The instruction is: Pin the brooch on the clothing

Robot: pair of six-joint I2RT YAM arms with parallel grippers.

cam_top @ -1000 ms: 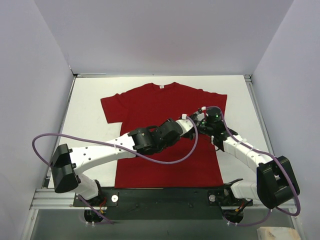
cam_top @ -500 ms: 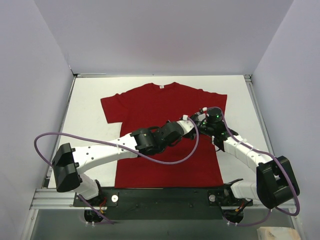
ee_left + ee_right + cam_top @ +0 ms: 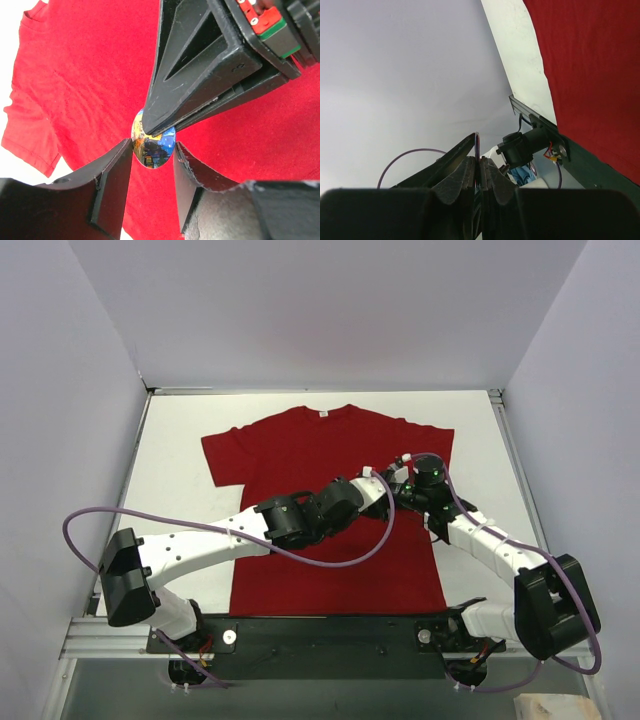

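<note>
Right gripper clamped edge-on onto the brooch; left gripper half open, flanking it over the clothing. Probably handles light, stiff, slick; best pinched by the rim.

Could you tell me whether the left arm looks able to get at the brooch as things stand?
Probably yes: the left tool stands open with the brooch right between its fingers. The right tool clamps only its upper edge, leaving the lower part free.
</note>
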